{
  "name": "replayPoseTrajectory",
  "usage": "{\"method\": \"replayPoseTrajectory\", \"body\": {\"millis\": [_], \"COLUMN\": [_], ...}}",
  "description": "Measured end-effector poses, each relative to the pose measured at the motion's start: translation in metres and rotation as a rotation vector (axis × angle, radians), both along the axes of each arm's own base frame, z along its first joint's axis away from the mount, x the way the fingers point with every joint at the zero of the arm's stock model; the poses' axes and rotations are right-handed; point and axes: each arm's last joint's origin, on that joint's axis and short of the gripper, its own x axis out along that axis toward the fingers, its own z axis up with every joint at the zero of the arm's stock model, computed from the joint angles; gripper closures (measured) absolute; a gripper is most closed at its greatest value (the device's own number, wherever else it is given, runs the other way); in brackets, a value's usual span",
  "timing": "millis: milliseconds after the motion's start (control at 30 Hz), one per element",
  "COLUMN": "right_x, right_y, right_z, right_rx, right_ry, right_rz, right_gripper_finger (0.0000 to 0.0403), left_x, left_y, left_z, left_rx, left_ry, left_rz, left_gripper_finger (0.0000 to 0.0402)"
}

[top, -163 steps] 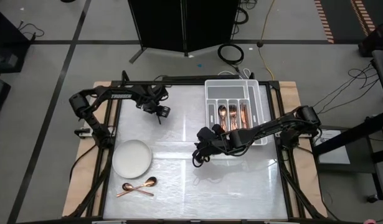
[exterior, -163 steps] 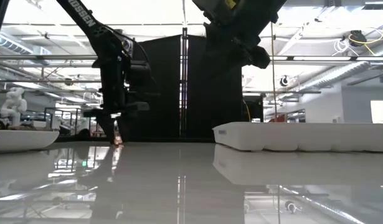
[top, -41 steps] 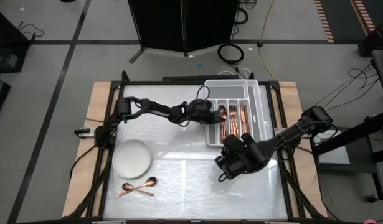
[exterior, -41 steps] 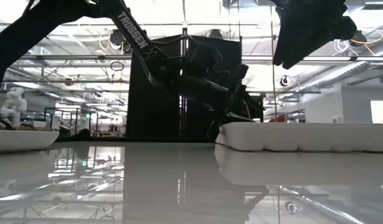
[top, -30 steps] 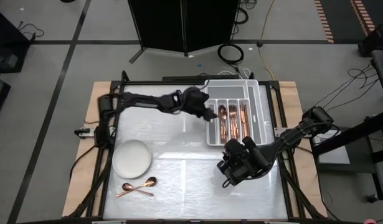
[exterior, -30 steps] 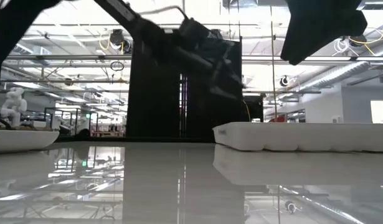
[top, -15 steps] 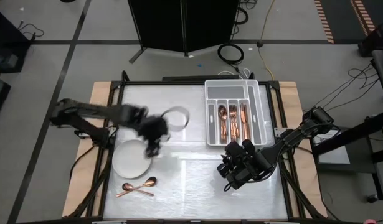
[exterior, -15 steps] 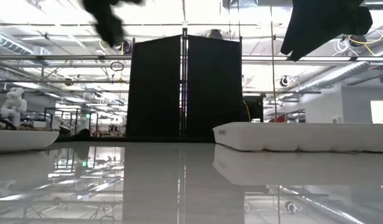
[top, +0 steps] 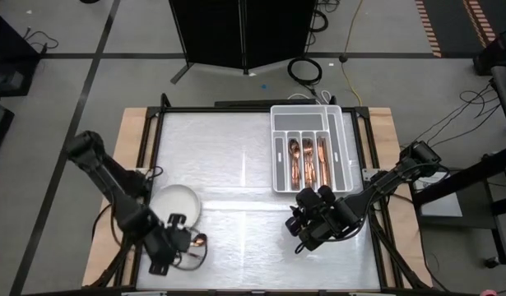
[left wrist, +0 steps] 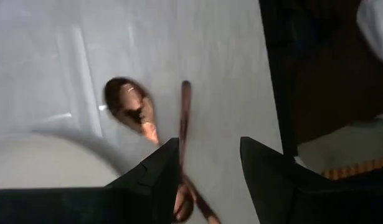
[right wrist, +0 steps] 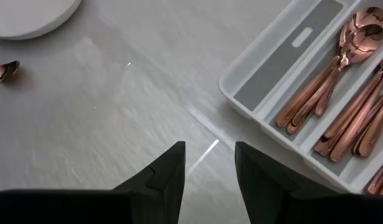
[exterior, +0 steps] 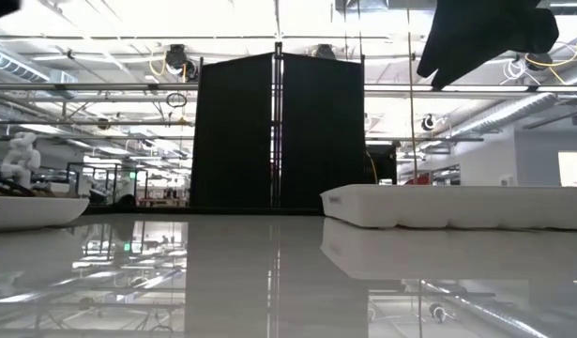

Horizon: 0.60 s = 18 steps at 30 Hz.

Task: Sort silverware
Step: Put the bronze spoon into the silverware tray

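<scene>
Two copper spoons (left wrist: pixel 132 107) lie crossed on the table near its near-left corner, beside the white plate (top: pixel 175 207); one bowl (top: pixel 200 240) shows past my left gripper. My left gripper (left wrist: pixel 210 155) hovers open above them (top: pixel 177 245), one finger over the crossing handles. More copper silverware (top: pixel 306 158) lies in the white tray's (top: pixel 341 131) compartments. My right gripper (right wrist: pixel 210 155) hangs open above bare table just near of the tray (top: pixel 302 228); it shows high up in the low view (exterior: pixel 476 38).
The tray (right wrist: pixel 253 74) sits at the table's far right, the plate (right wrist: pixel 29 15) at the near left. Bare table lies between them. The table frame's edge and floor (left wrist: pixel 328 81) show close beside the spoons. A black panel (exterior: pixel 279 131) stands beyond the far edge.
My left arm has swung fast from the tray's left side toward the near-left corner, passing over the plate, and now hangs above the two spoons. My right gripper has stayed almost in place near the tray.
</scene>
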Motion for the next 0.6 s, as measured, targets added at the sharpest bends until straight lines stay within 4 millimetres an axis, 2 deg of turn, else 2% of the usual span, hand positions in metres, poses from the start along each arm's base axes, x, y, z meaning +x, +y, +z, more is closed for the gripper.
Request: {"method": "replayPoseTrajectory", "body": {"millis": [333,467,600], "right_x": [0.007,0.010,0.012], "right_y": [0.006,0.007,0.007], "right_z": [0.000,0.000,0.001], "right_rx": [0.010,0.019,0.029], "right_ry": [-0.069,-0.093,-0.111], "right_rz": [0.016,0.018,0.014], "right_gripper_finger": [0.0271,0.0271,0.0271], "left_x": [0.004,0.004,0.006], "left_y": [-0.046,-0.052,-0.053], "left_z": [-0.061,-0.080,-0.090], "left_rx": [0.149,0.207,0.238], "left_ry": [0.058,0.093,0.111], "left_rz": [-0.090,-0.125,-0.128], "left_gripper_finger": [0.0234,0.0234,0.0234]}}
